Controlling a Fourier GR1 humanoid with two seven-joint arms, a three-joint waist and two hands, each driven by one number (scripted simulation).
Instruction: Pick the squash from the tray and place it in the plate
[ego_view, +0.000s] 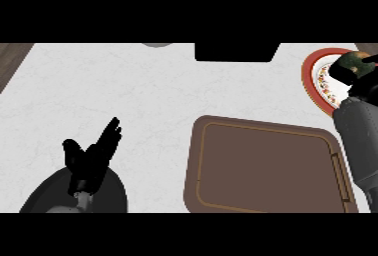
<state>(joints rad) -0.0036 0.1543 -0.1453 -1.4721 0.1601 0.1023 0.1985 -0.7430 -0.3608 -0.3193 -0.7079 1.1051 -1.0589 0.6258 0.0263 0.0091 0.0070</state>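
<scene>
Squash held over plate, tray bare.

White table (148, 90): brown tray (266, 167) is set at lower right, with nothing seen on it. Red-rimmed plate (317, 82) lies at the upper right, just beyond the tray's far corner. Right hand (353, 75) is positioned over the plate, fingers curled round the dark green squash (353, 61); whether the squash touches the plate cannot be told. Left hand (92, 155) is shown at lower left, fingers straight and pointing up, nothing held, well apart from the tray. A dark block (236, 51) is seen at the table's far edge.
</scene>
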